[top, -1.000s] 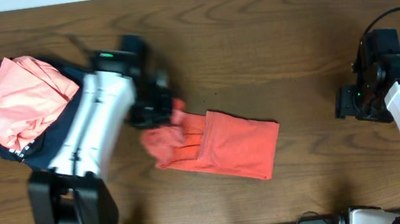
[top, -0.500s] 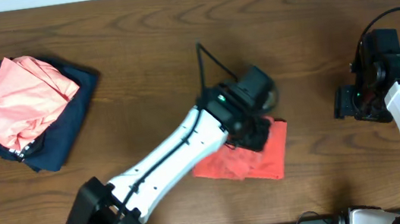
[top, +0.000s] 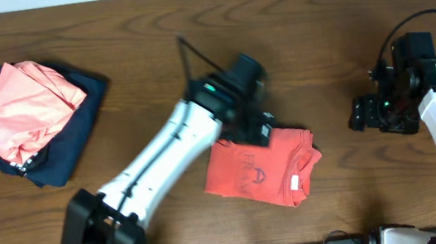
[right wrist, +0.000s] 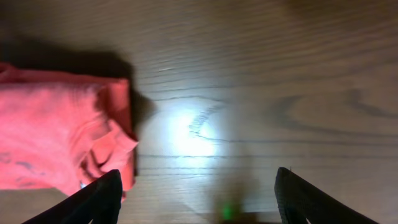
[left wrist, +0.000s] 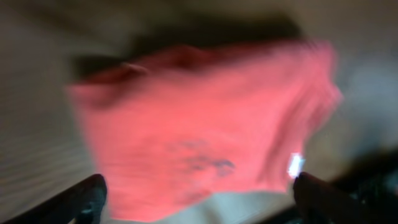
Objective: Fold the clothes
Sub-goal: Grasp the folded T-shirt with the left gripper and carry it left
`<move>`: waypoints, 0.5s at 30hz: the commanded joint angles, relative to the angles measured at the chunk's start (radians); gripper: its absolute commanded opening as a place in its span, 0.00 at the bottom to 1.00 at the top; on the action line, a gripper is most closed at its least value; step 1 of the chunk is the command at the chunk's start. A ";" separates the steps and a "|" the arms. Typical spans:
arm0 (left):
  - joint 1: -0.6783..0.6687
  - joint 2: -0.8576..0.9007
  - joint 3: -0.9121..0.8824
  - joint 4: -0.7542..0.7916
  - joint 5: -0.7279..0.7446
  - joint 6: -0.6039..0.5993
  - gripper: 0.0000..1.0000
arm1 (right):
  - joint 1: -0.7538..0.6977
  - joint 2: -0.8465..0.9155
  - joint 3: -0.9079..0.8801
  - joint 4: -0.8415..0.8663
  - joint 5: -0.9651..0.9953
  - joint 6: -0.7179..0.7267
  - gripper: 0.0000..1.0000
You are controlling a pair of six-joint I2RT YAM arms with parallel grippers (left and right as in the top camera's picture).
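The clothes, a coral-red T-shirt (top: 261,167), lie folded into a compact block on the wooden table, dark printed lettering showing on top. My left gripper (top: 253,122) hovers well above the shirt's far edge, jaws wide open and empty; its wrist view shows the shirt (left wrist: 205,124) blurred below, between the fingertips (left wrist: 90,196). My right gripper (top: 359,113) stands open over bare wood to the right of the shirt, holding nothing. In its wrist view the shirt's rumpled edge (right wrist: 62,143) lies at the left.
A pile of a salmon-pink garment (top: 20,109) on a dark navy garment (top: 59,154) lies at the table's far left. Bare brown wood (top: 340,32) surrounds the shirt.
My left gripper carried the shirt's left part over to the right, opened and let it go, then drew back toward the far side. The shirt now lies folded. My right gripper shifted left slightly.
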 commanded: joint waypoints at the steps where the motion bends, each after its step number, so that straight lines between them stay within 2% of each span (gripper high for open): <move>1: 0.110 -0.011 -0.018 0.006 -0.012 0.021 0.99 | 0.029 -0.011 0.006 0.000 -0.054 -0.039 0.77; 5: 0.200 0.019 -0.067 0.024 0.002 0.045 0.98 | 0.037 -0.011 0.000 0.002 -0.054 -0.039 0.77; 7: 0.225 0.043 -0.093 0.037 0.083 0.096 0.98 | 0.037 -0.011 -0.002 0.002 -0.054 -0.039 0.78; 10: 0.234 0.082 -0.135 0.075 0.218 0.182 0.98 | 0.037 -0.011 -0.002 0.003 -0.054 -0.039 0.78; 15: 0.219 0.164 -0.177 0.135 0.272 0.238 0.98 | 0.037 -0.011 -0.002 0.001 -0.054 -0.039 0.78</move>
